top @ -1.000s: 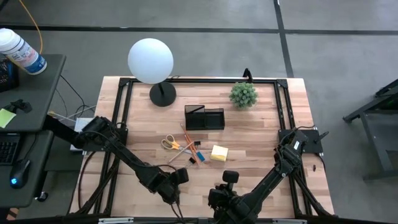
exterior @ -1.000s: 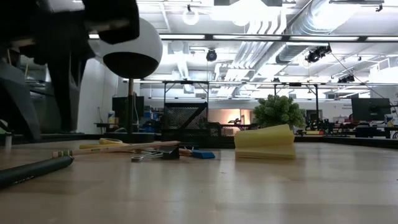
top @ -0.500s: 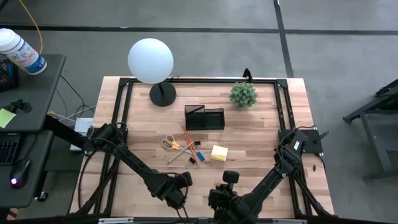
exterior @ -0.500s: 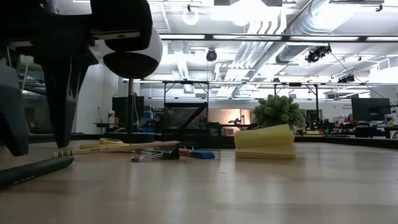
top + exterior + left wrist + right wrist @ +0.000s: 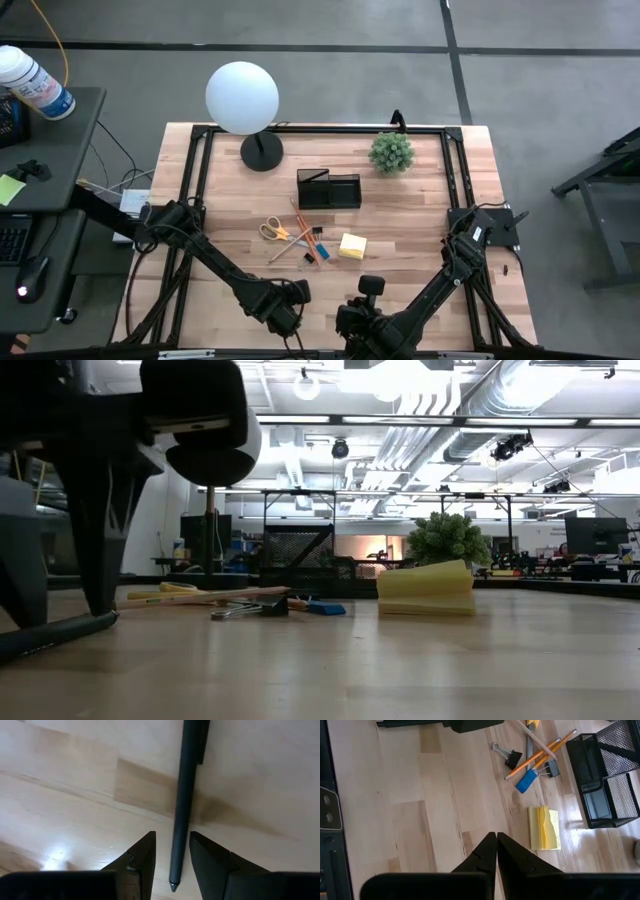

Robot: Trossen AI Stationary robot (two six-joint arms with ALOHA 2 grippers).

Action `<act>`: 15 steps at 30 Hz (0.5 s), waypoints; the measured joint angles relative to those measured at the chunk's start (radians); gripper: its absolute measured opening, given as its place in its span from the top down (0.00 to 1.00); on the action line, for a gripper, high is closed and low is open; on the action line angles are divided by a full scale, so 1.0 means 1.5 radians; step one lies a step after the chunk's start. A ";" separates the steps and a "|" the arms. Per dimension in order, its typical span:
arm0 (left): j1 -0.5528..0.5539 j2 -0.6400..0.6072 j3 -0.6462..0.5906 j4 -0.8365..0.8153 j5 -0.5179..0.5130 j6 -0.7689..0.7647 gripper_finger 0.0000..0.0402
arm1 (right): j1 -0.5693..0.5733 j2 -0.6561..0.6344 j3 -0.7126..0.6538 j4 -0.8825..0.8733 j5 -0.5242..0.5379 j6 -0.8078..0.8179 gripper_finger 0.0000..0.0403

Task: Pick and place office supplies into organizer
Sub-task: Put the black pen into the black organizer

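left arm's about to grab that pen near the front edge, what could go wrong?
1. The black pen is round and the left gripper straddles it close to its tip: the jaws may roll it or pinch it off-centre, so it tilts when lifted.
2. The organizer lies beyond the scissors and pencils; a low carry may hit them.

In the left wrist view the black pen (image 5: 184,800) runs off the picture's edge, so its far end is not seen. In the low view the same pen is cut off at the picture's side, and the left claw (image 5: 60,605) blocks part of it. From above, the pen is hidden under the left arm. The organizer (image 5: 605,775) is cut by the picture's edge in the right wrist view. The items beside the scissors (image 5: 272,229) can be told apart from above.
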 joint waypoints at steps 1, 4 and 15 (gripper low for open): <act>0.000 0.000 0.000 0.000 0.000 0.002 0.73 | 0.000 0.000 0.000 0.000 0.000 0.000 0.97; 0.000 0.000 0.000 0.001 0.000 0.003 0.73 | 0.000 0.000 0.000 0.000 0.000 0.000 0.97; 0.000 0.000 0.000 0.007 0.019 0.003 0.73 | 0.000 0.000 0.000 0.000 0.000 0.000 0.97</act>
